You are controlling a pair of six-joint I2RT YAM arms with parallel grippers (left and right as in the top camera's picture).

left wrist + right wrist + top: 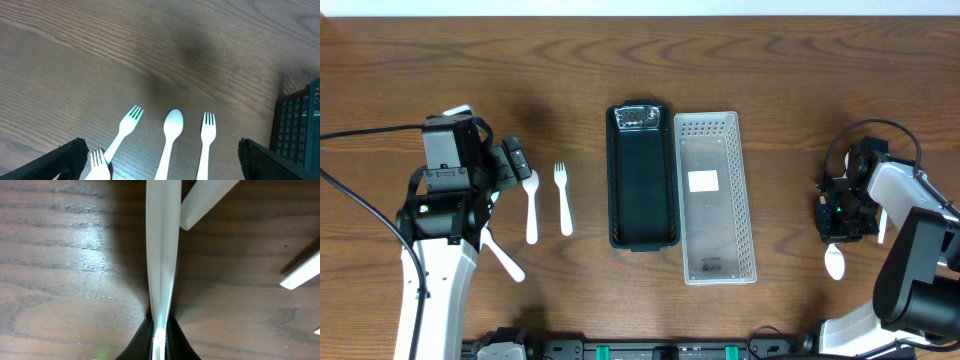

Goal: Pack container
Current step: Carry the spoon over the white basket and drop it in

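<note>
Overhead alone shows the perforated clear tray (717, 195) touching the right side of the dark container (643, 190) at mid-table. The right wrist view reveals the right gripper (161, 330) clenched on a white utensil (162, 255), with loose handles (205, 202) nearby. The left gripper (160, 155) hangs spread wide over a spoon (171, 130) and forks (207, 135).

Robot lab workbench, wood-grain table (770, 60), left arm (440, 240) and right arm (920, 250) mounted at its edge, black cable (370, 131) trailing.
</note>
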